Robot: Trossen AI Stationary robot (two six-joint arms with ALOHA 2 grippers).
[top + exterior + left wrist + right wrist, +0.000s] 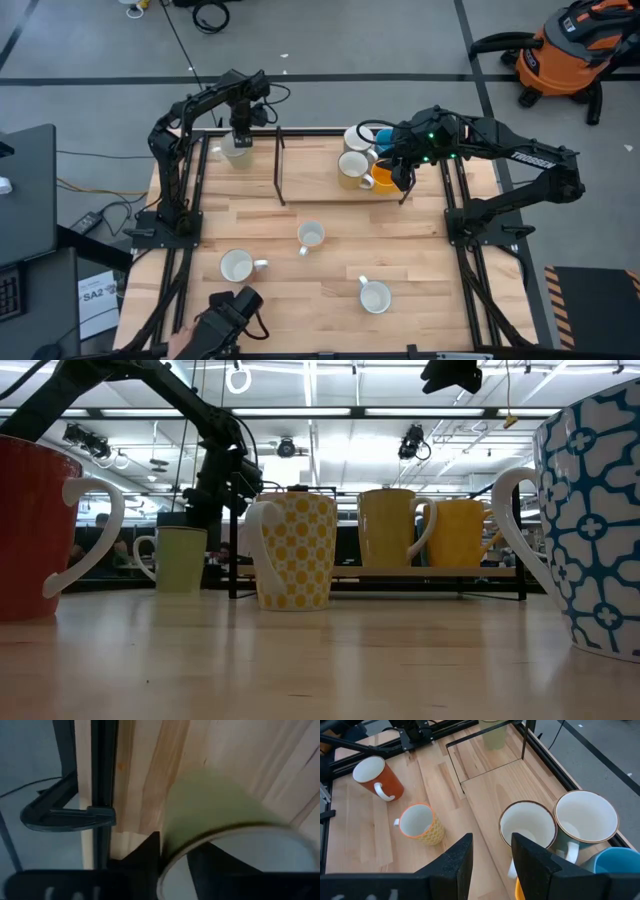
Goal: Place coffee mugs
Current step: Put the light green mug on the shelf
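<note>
A pale green mug [237, 151] stands on its base at the table's far left corner, and my left gripper [240, 130] is closing on it from above; the low view shows that mug [181, 560] too. My right gripper [490, 860] is open, hovering over the far right group: a cream mug [527, 827], a paler mug [585, 817], a blue mug [617, 865] and an orange-yellow mug [385, 181]. These stand on a low shelf. Three more mugs stand on the near half of the table: [310, 236], [237, 266], [375, 295]. My left gripper is closing on the pale green mug's rim [175, 857], one finger [145, 855] outside the wall and the other [215, 867] inside the mouth. The fingers come from above, pointing down. The mug is upright; in the low view its base looks to be on the table.
A black-framed low shelf [300, 190] with a wooden board spans the far middle of the table. Black frame rails [185, 170] run along both sides. A dark camera mount [225, 315] sits at the near edge. Bare wood lies between the near mugs.
</note>
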